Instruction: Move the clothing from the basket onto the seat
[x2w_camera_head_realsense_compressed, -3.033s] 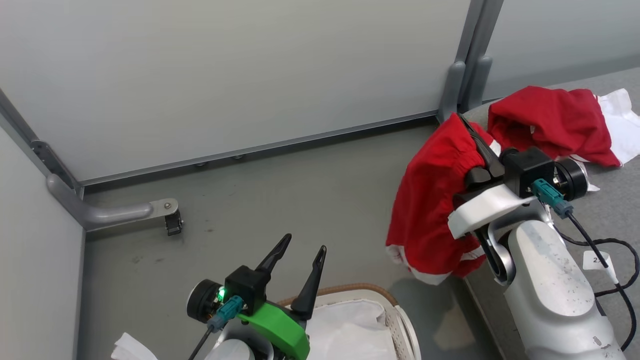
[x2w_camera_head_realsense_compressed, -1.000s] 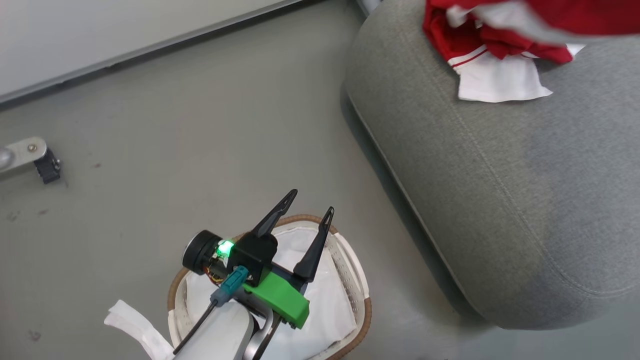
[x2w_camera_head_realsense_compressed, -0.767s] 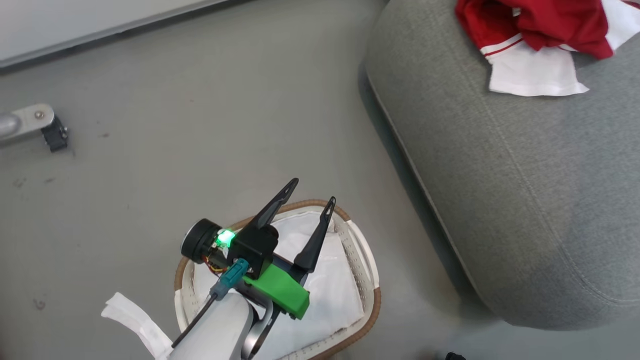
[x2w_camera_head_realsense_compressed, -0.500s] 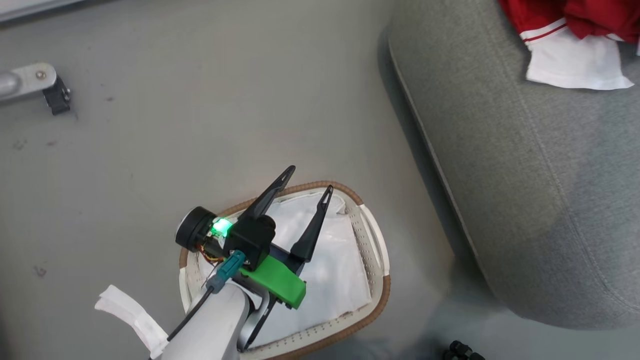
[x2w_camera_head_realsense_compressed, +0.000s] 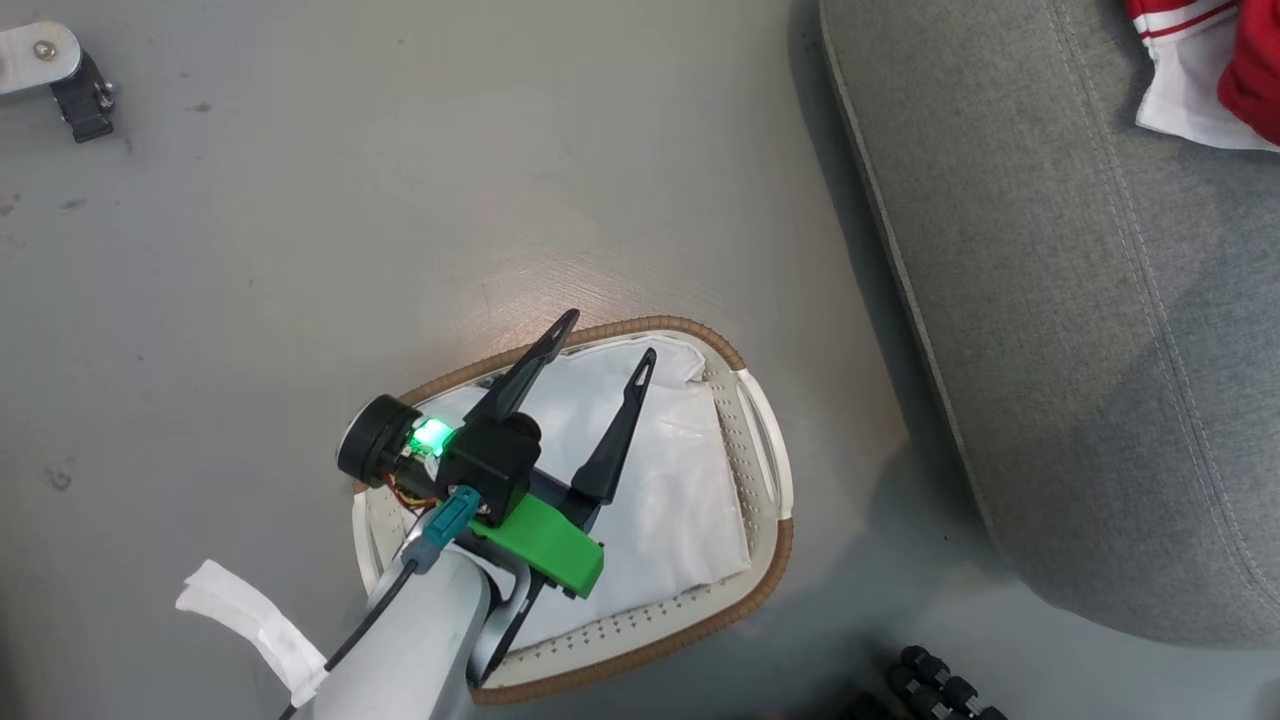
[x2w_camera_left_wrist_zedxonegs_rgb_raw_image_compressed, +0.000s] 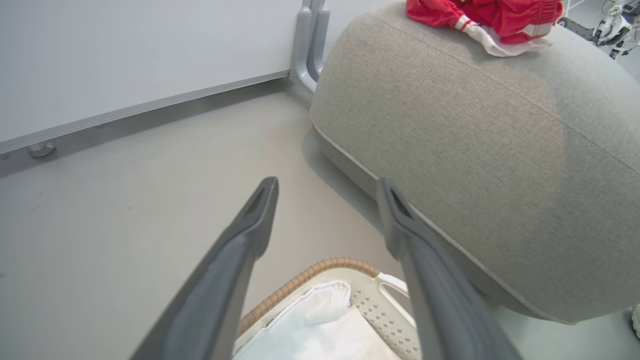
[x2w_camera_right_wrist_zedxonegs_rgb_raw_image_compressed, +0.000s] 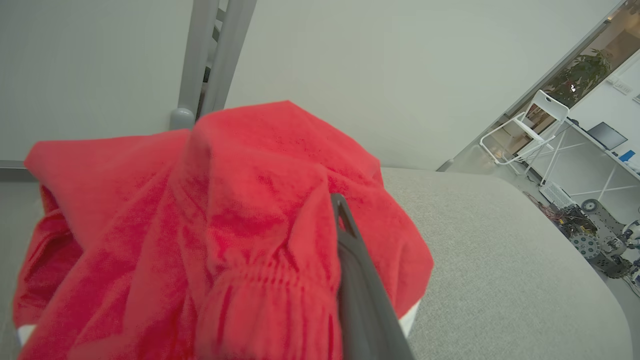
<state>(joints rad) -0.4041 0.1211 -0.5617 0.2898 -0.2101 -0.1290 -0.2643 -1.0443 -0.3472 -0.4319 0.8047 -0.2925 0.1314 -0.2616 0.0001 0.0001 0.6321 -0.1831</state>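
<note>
My left gripper: fingers apart above basket, over its white lining | my right gripper: draped in red clothing, one finger hidden, can't tell its grip | clothing lies on grey seat

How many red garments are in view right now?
2, seemingly: one garment draped over the right gripper's finger, one white-panelled garment lying on the seat; folds could hide more.

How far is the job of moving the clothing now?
Done: the basket shows no red, just white lining; clothing lies on the seat. In hand: a red garment looks pinched in the right end effector. Left: releasing it onto the seat.
</note>
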